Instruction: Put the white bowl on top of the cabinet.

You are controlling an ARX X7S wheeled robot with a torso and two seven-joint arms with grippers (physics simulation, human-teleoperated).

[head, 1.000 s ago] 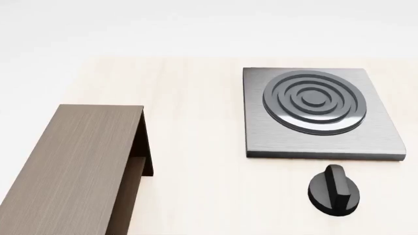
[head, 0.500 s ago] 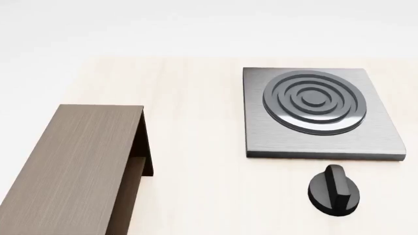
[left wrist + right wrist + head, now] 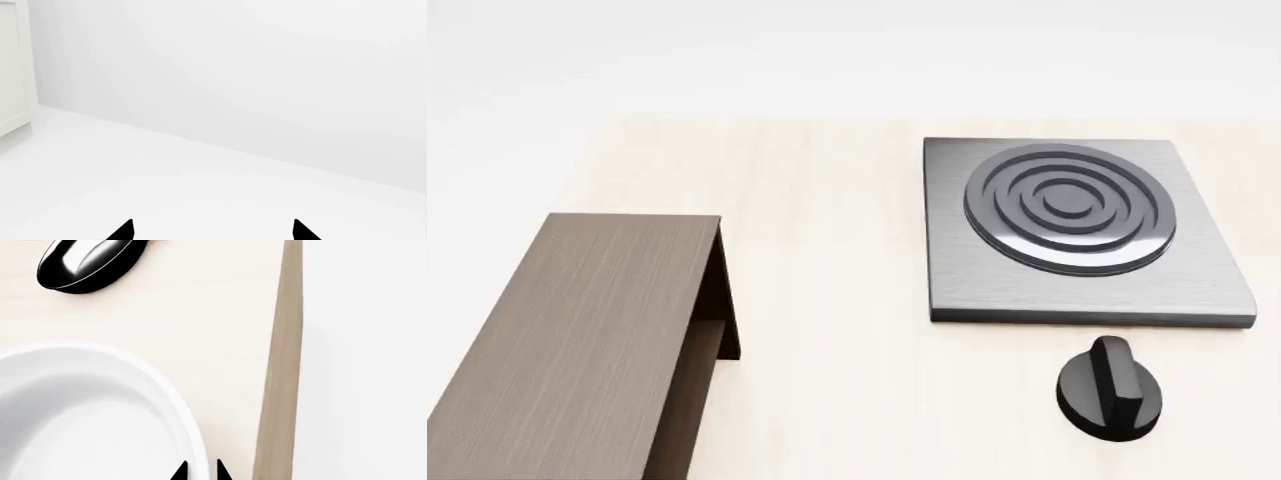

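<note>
The white bowl [image 3: 87, 415] is held by the right gripper [image 3: 200, 471] (fingertips nearly together, on its rim); carrying it to the top of the cabinet is needed next.

Parted black jaws, white floor [image 3: 167, 190]

Simulated kitchen mock-up, clean render. Evidence: light beige wood-grain countertop [image 3: 827, 250] carrying a grey brushed-metal square stove plate [image 3: 1214, 280] with a raised concentric-ring burner [image 3: 1069, 207], and a black round control knob [image 3: 1109, 388] on the counter just beside the plate's near edge. Long dark brown wood-grain cabinet [image 3: 574, 340] sits on the same counter. Right wrist view: glossy black object [image 3: 87, 262] ahead of the right pincer [image 3: 200, 472], deep glossy white bowl [image 3: 80, 415] held by the rim between its tips. Plain white walls and floor around.
</note>
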